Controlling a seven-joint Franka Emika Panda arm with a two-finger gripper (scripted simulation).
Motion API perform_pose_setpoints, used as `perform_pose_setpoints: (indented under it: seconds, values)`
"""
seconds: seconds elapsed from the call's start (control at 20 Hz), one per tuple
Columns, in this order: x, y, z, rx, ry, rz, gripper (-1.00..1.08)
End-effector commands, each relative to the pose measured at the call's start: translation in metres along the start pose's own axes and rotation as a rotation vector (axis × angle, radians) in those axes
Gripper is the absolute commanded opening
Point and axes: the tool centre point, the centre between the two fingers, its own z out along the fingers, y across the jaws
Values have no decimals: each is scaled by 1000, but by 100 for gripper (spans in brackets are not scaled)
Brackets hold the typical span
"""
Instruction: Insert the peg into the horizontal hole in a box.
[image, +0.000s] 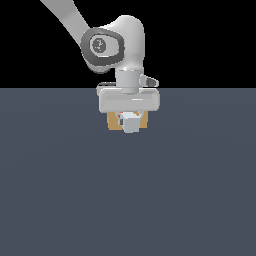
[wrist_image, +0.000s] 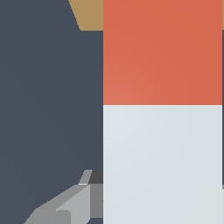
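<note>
In the exterior view my gripper (image: 130, 119) hangs just above the floor, shut on the peg (image: 131, 123), whose white end faces the camera. Right behind it stands the tan box (image: 113, 122), showing on both sides of the peg. Up close in the wrist view, the peg's white part (wrist_image: 162, 162) lies near the hand and its red-orange part (wrist_image: 162, 52) points toward the box (wrist_image: 89, 13). One grey finger (wrist_image: 72, 205) shows beside the white part. The hole is hidden behind the peg, so I cannot tell whether the tip is inside it.
A dark grey floor (image: 128, 200) stretches all around the box. The arm's wrist and upper links (image: 112, 45) rise above the gripper toward the exterior view's left.
</note>
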Motion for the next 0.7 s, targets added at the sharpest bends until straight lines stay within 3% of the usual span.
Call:
perform_pose_setpoints:
  seconds: [0.0, 0.4, 0.65]
  values:
    - [0, 0, 0, 0, 0, 0, -100]
    - [2, 1, -2, -4, 1, -1, -100]
    - [21, 0, -3, -5, 2, -1, -100]
